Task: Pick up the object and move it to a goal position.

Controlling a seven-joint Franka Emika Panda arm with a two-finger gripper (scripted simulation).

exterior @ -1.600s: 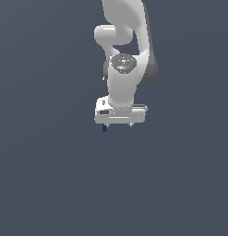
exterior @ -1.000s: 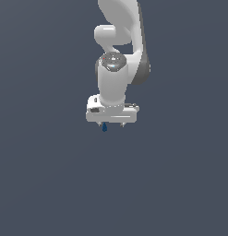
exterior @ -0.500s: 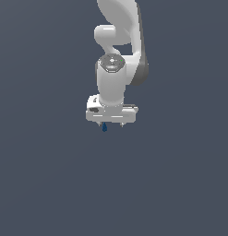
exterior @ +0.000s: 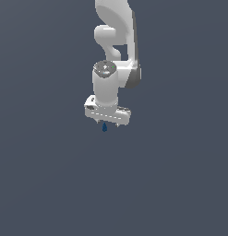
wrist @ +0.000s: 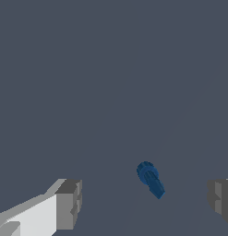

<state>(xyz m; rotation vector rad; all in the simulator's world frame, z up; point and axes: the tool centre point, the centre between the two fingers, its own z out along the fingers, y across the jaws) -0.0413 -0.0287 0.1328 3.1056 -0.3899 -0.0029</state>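
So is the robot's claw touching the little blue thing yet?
Apart. In the wrist view the blue object lies between the open gripper's two fingers, with bare grey floor showing on both sides of it.

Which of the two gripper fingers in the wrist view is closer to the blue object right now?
The finger at the frame's edge, only partly visible, is closer to the blue object. The fully visible finger stands farther off. Neither touches it.

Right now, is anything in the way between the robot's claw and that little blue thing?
Nothing visible. The small dark blue object lies in the open gap of the gripper, between its fingers and touching neither.
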